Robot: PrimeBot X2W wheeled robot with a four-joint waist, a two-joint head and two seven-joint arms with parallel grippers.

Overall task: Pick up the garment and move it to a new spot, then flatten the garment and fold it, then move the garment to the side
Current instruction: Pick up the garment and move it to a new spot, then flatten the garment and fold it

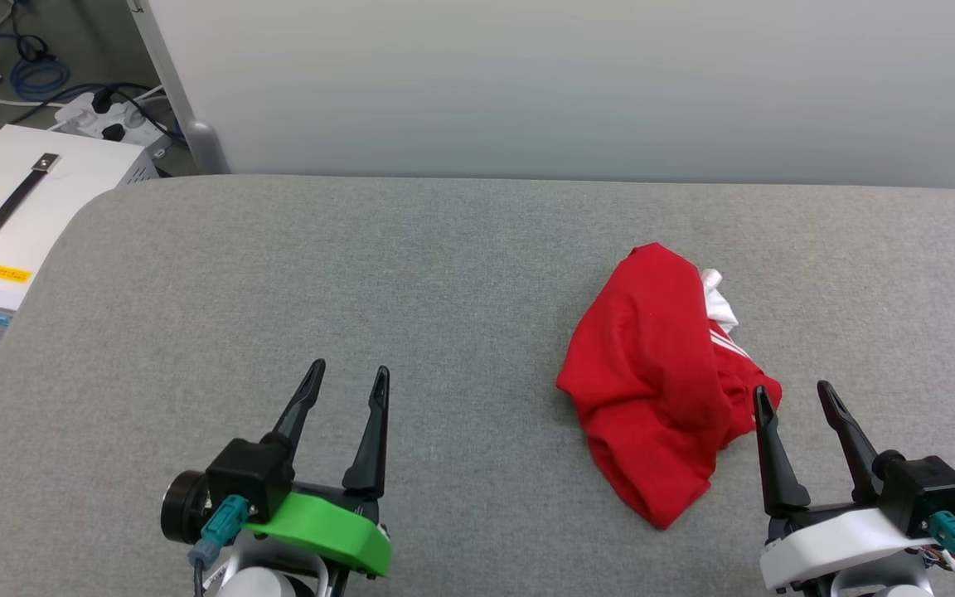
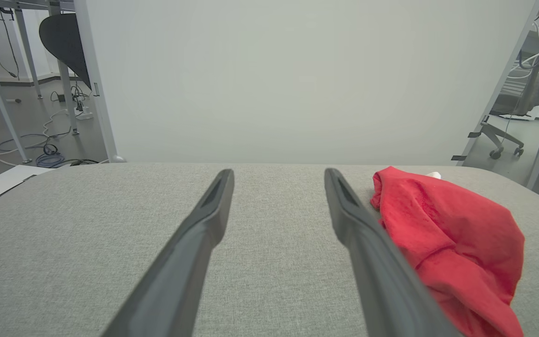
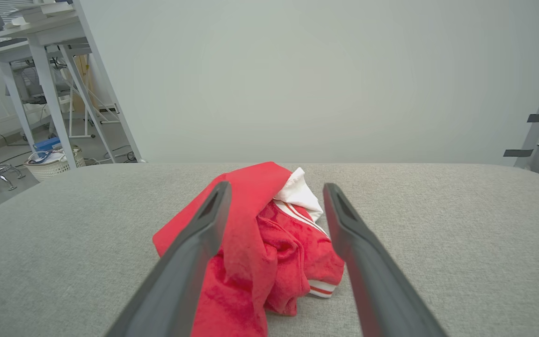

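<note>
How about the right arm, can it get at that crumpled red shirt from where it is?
Probably yes. The right gripper stands open right next to the garment, which lies crumpled ahead of its fingers, with nothing between them on the table.

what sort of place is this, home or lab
Probably a lab or test workspace: grey fabric table before a white partition, power strip and loose cables on the floor, an office chair.

we see our left hand point(image 2: 279, 172), fingers spread wide, over grey tabletop point(image 2: 63, 224), crumpled red garment point(image 2: 456, 243) lying to our right of it, pale panel point(image 2: 288, 79) behind
</note>
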